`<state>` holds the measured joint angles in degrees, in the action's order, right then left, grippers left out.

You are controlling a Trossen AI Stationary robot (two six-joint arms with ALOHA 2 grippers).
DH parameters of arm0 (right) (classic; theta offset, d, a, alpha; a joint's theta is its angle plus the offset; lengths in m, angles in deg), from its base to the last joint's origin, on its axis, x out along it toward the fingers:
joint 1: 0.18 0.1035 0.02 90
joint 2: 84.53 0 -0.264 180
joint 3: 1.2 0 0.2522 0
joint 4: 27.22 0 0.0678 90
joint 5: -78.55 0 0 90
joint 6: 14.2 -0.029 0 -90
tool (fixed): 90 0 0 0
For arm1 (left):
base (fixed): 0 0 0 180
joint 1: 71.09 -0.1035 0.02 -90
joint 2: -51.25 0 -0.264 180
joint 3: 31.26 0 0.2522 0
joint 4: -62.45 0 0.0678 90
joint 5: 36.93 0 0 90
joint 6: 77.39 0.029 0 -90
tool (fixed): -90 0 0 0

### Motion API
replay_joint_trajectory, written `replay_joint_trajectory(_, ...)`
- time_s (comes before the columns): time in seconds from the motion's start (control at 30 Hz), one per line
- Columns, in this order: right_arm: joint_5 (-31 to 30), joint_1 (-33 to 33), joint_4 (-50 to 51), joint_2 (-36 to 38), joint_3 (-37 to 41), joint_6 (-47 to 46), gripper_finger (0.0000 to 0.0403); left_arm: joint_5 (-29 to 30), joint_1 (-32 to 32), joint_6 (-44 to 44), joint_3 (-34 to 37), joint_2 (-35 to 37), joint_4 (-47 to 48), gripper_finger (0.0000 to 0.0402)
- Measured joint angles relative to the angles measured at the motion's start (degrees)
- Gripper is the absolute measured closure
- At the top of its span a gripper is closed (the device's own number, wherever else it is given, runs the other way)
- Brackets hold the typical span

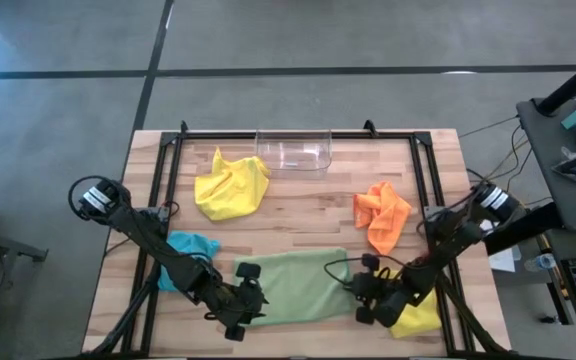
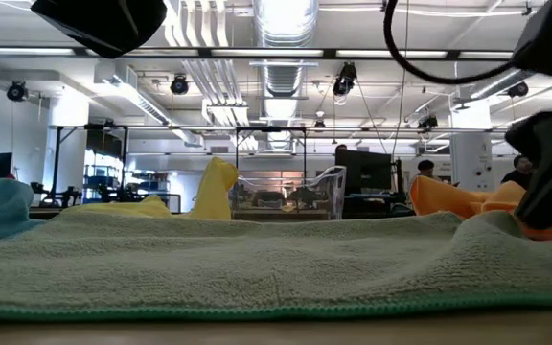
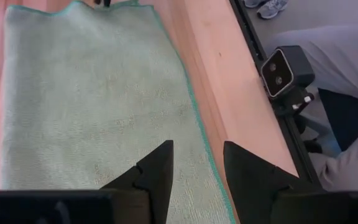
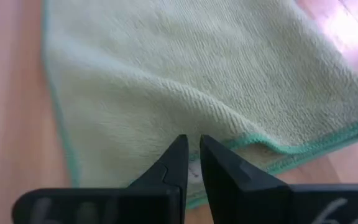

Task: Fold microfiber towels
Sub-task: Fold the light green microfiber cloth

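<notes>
Five towels on my worktop [image 1: 298,215]: two yellow, one green, one orange, one blue, plus one clear bin [image 1: 293,150] at the far edge. The green towel [image 1: 298,285] lies spread flat along the near edge, between my two claws. My left claw [image 1: 243,305] sits over its left end, fingers [image 3: 157,174] apart with nothing between them, the towel's near hem running under the gap. My right claw [image 1: 368,295] is at its right end, fingers [image 4: 179,165] nearly together and pinching a raised fold of green towel by the teal hem. The blue towel [image 1: 188,250] is bunched beside my left arm. One yellow towel [image 1: 230,187] is crumpled at far left, near the bin. The other yellow towel [image 1: 418,315] lies partly under my right arm at the near right corner. The orange towel [image 1: 383,215] is heaped on the right, apart from the green. Bare wood lies open in the middle, between yellow, orange and green.
</notes>
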<state>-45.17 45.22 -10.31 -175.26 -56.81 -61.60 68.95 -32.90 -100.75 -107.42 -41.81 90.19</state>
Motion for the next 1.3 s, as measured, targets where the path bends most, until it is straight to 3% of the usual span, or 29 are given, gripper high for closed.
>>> replay_joint_trajectory(0.27, -0.8, 0.4, -0.1, 6.0, 0.0, 3.6, 0.0369, 4.6, -1.1, 1.2, 1.3, 0.0, 1.6, 0.0276)
replay_joint_trajectory(0.37, -3.9, -0.5, -0.3, 5.9, 0.0, 4.4, 0.0369, 4.9, -2.7, 1.4, 3.4, 0.0, 0.1, 0.0276)
replay_joint_trajectory(0.67, -3.6, -3.4, -0.4, 3.0, 0.2, 3.9, 0.0369, 5.0, -9.9, 1.2, 12.0, 0.0, -10.5, 0.0276)
replay_joint_trajectory(1.0, 3.1, -4.0, 1.4, -1.9, 0.7, -0.9, 0.0369, 4.3, -14.1, -4.1, 19.3, 0.0, -12.1, 0.0276)
replay_joint_trajectory(1.3, 3.9, -3.4, 4.3, -1.7, 0.8, -5.0, 0.0369, 4.4, -14.6, -9.3, 23.7, 0.0, -12.4, 0.0276)
